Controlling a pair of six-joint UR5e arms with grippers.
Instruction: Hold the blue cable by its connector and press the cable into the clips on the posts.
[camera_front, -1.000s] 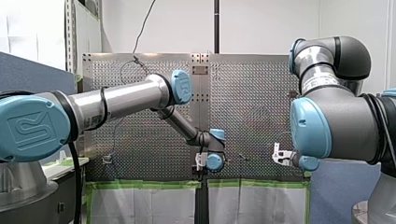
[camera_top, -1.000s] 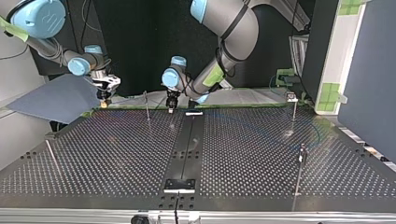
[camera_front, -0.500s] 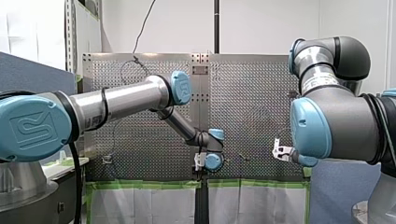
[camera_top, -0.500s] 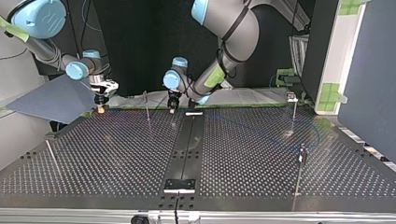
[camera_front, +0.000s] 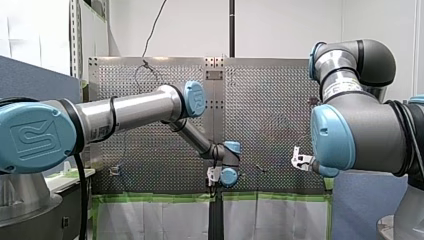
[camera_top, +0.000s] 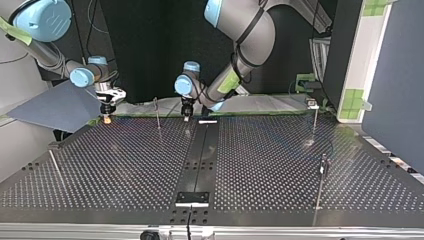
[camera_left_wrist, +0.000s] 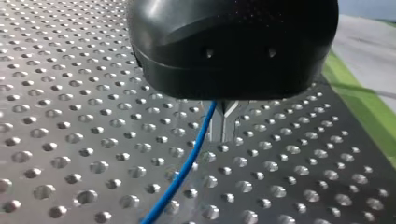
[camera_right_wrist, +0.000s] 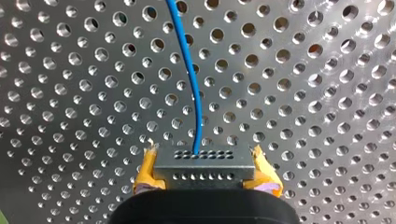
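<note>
In the right wrist view my right gripper is shut, its yellow pads clamped on the sides of a grey connector. The blue cable leaves the connector and runs ahead over the perforated table. In the left wrist view my left gripper is shut; the blue cable comes out at its metal fingers and trails away. In the top view my right gripper hangs low at the far left edge, and my left gripper is near the centre strip, with a thin post between them.
More posts stand at the top view's right and right front, and a leaning rod at the left front. A black strip runs down the table's middle. A grey board lies beyond the far left edge.
My right gripper has come up a little and slightly to the top view's left with the connector. My left gripper has shifted only a little.
</note>
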